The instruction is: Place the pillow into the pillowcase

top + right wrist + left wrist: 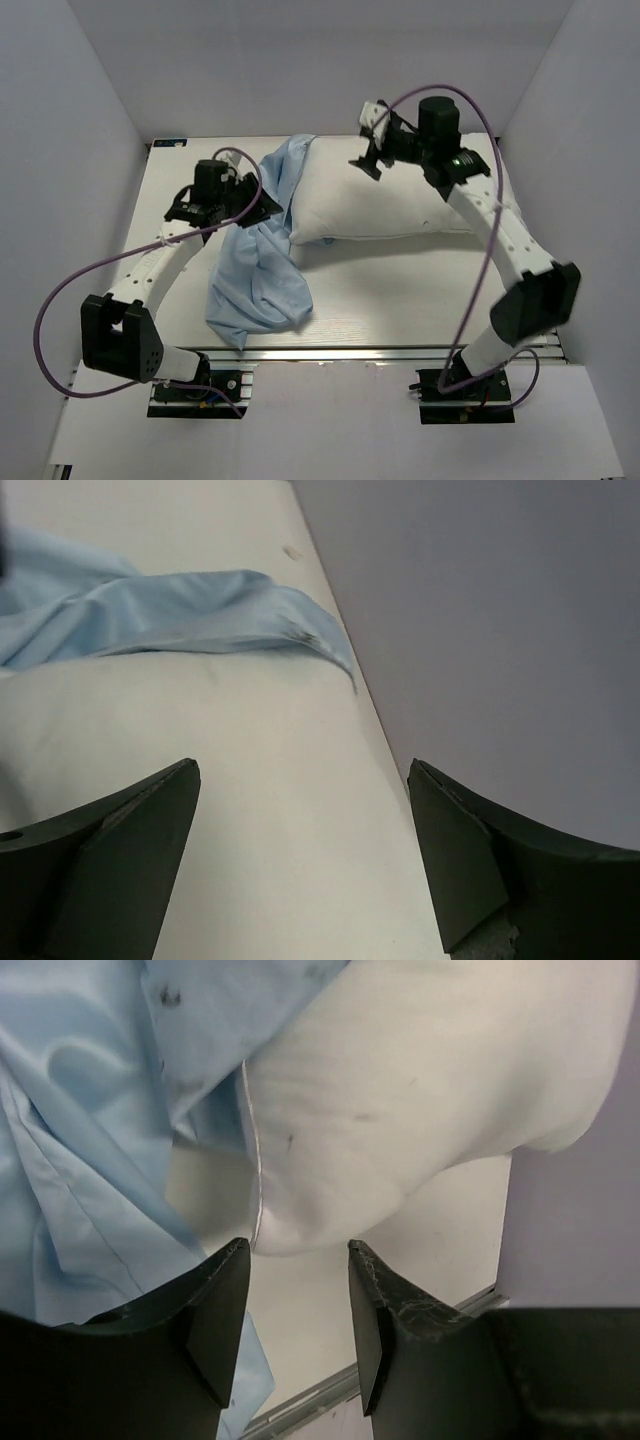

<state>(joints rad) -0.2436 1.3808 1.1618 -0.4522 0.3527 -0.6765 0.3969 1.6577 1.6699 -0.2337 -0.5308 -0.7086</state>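
Note:
The plump white pillow [400,200] lies across the back right of the table. The light-blue pillowcase [255,270] is bunched over the pillow's left end and trails toward the front edge. My left gripper [262,208] sits at that left end. In the left wrist view it [298,1248] is open and empty, with the pillow's seamed corner [400,1090] just beyond the tips and the pillowcase [80,1140] to the left. My right gripper [368,150] hovers over the pillow's far edge. It [302,770] is wide open and empty above the pillow [250,810], with the pillowcase [150,610] farther off.
Grey walls enclose the table [400,290] on the left, back and right; the back wall [500,630] is close beside my right gripper. A metal rail [380,350] runs along the near edge. Purple cables [60,300] loop from both arms.

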